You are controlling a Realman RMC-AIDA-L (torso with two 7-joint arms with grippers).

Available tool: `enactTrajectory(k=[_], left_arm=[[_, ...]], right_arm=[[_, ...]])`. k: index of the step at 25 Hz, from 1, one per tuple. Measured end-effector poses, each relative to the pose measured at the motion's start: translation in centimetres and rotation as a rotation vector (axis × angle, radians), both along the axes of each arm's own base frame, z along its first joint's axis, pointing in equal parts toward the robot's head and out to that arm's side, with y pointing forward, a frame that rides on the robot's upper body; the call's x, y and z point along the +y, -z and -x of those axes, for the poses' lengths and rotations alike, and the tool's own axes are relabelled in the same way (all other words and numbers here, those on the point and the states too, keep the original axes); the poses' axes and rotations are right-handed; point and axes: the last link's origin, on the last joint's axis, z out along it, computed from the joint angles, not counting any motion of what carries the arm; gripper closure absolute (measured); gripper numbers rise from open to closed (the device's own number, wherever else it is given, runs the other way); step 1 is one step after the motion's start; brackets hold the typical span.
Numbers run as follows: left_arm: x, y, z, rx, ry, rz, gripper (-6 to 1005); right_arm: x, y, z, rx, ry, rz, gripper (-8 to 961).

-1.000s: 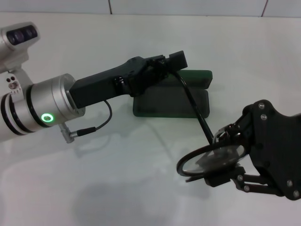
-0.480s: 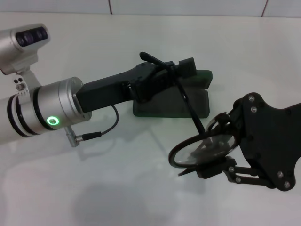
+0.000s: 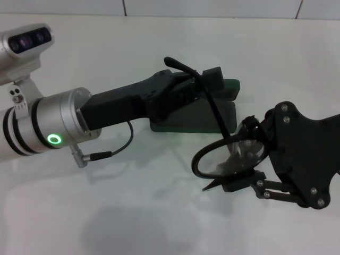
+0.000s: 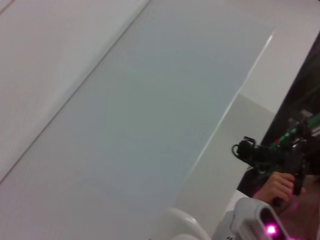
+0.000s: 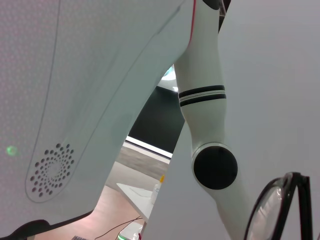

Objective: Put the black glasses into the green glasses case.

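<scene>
Right gripper (image 3: 245, 159), low on the right of the head view: fingers closed on the front of the glasses (image 3: 223, 154), at the rim of the lens nearest the arm. The frame is held clear of the table (image 3: 159, 212), front tilted, one lens ring standing free toward the left arm. In the right wrist view the rim of a lens and the black frame (image 5: 280, 210) appear at one corner.

Left gripper (image 3: 194, 87), reaching across from the left of the head view: closed on a temple arm of the glasses near its curved tip, which pokes out above the fingers. That temple runs as a straight black line from this gripper down to the frame in the right gripper, so both grippers hold the one pair, stretched between them.

Case (image 3: 223, 109): dark green, on the table behind and beneath the left gripper, partly hidden by it. It seems to lie open, one half stepped above the other, though the arm hides the join. The glasses hang in front of and above it, not yet inside.

Risks, as judged from this pose: with two grips on one thin frame, any pull apart or twist could bend the temple or strain its hinge. A late release by either gripper could drag the frame off line, and the lens might strike the case rim, or the left gripper might knock the case aside.
</scene>
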Motion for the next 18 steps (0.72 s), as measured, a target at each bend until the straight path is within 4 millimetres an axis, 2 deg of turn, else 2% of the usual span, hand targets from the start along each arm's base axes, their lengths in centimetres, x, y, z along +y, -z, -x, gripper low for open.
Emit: enactTrajectory(k=[18], left_arm=[[-1.06,-0.61,-0.23,-0.047,0.076,-0.01,971]], right_arm=[[0.47,0.39,-0.53,-0.001,0.042,-0.018,849]])
